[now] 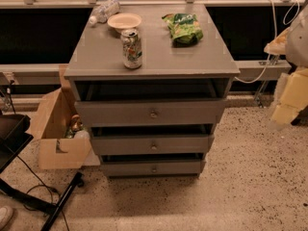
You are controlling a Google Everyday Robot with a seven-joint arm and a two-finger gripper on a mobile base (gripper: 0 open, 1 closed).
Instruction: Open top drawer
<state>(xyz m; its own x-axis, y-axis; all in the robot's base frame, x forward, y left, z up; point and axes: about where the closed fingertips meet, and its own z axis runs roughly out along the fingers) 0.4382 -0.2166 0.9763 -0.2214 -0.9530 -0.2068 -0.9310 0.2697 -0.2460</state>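
The grey cabinet (101,57) stands in the middle of the camera view with three drawers. The top drawer (115,113) has the widest and tallest front, with a small round metal knob (153,113) at its centre. A dark gap shows above its front, and the front stands out a little from the cabinet frame. My gripper (285,110) shows as a blurred cream-yellow shape at the right edge, well to the right of the drawer and about level with it, touching nothing.
On the cabinet top are a soda can (131,48), a bowl (124,21), a lying water bottle (103,11) and a green chip bag (183,28). An open cardboard box (55,129) stands left of the cabinet. A black stand (29,196) is at bottom left.
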